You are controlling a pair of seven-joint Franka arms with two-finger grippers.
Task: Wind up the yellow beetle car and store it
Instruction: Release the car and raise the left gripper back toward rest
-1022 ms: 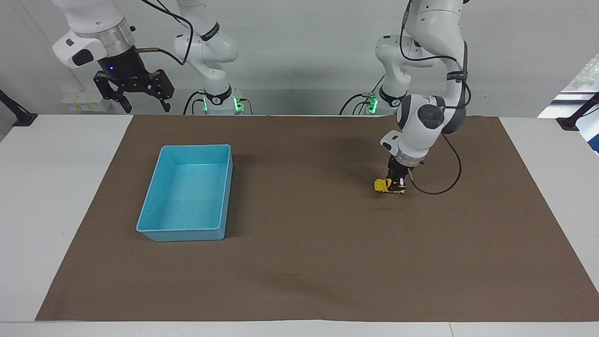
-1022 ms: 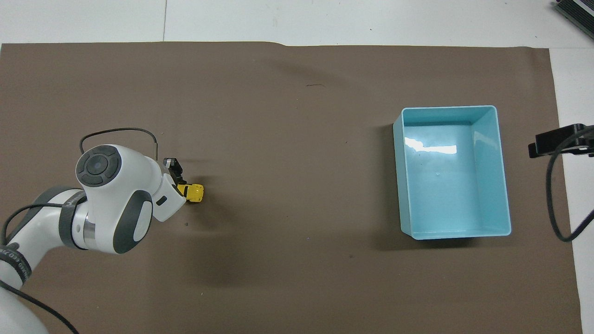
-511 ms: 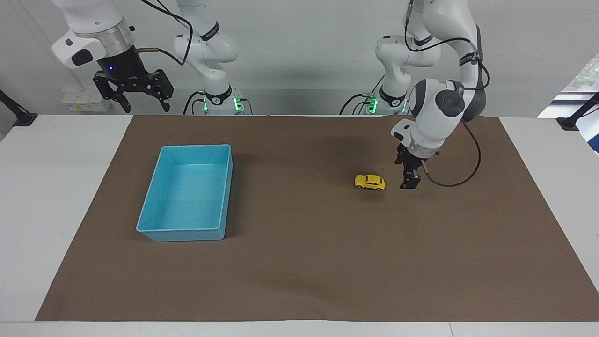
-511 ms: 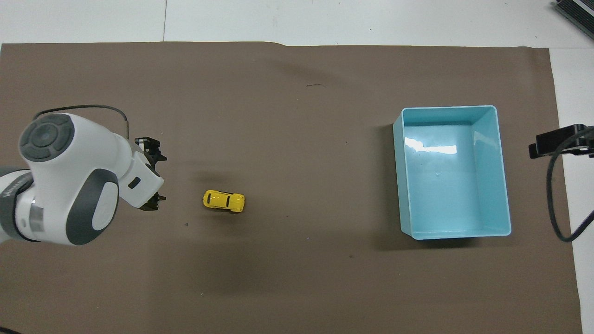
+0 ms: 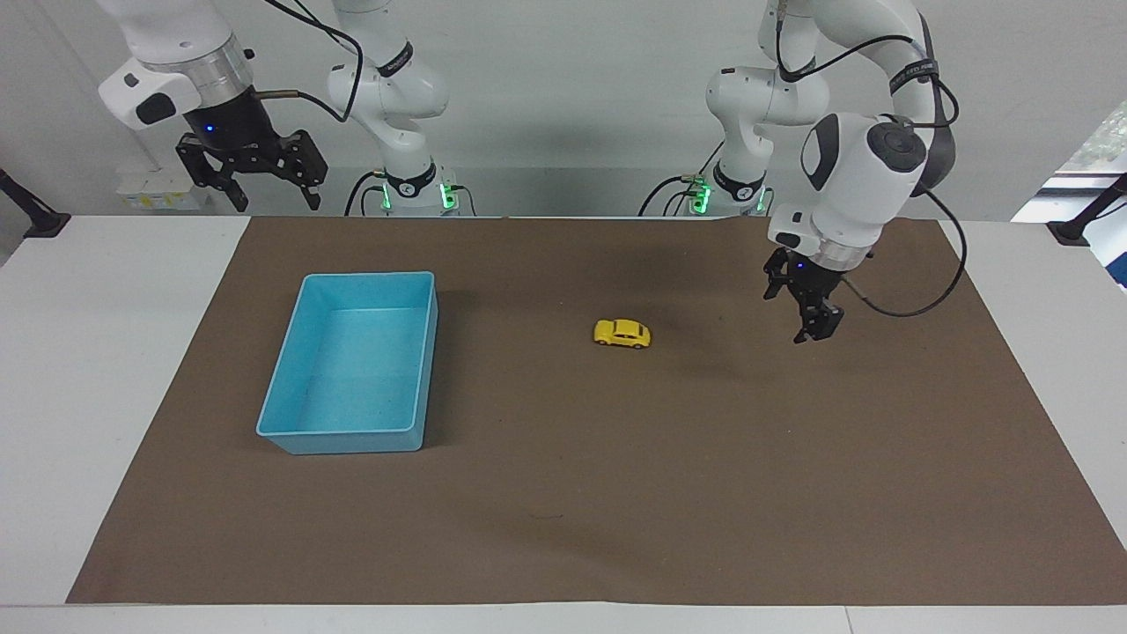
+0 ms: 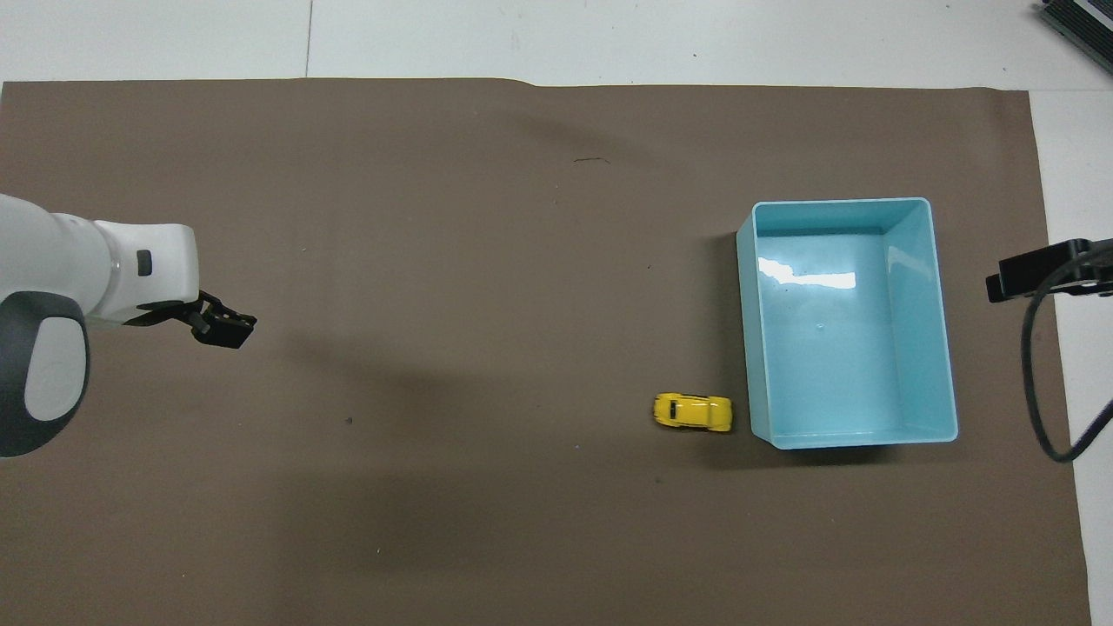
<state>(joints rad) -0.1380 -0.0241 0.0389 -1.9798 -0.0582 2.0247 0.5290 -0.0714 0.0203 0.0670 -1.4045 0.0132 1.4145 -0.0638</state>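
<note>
Now: yellow beetle car on its wheels on the brown mat, free of both arms, long side running along the counter.

Position differs by view. Facing view: car on open mat between the blue bin and the left arm, apart from both. Overhead view: car just beside the bin's wall, at the corner nearer the robots; contact cannot be told.

Bin: nothing in it, toward the right arm's end of the counter.

Left jaws: parted, gripping nothing, pointing down, raised over bare mat toward the left arm's end, well apart from the car.

Right arm waits. Right jaws: spread wide, gripping nothing, held high about midway between the counter's front and back, at its own end.
</note>
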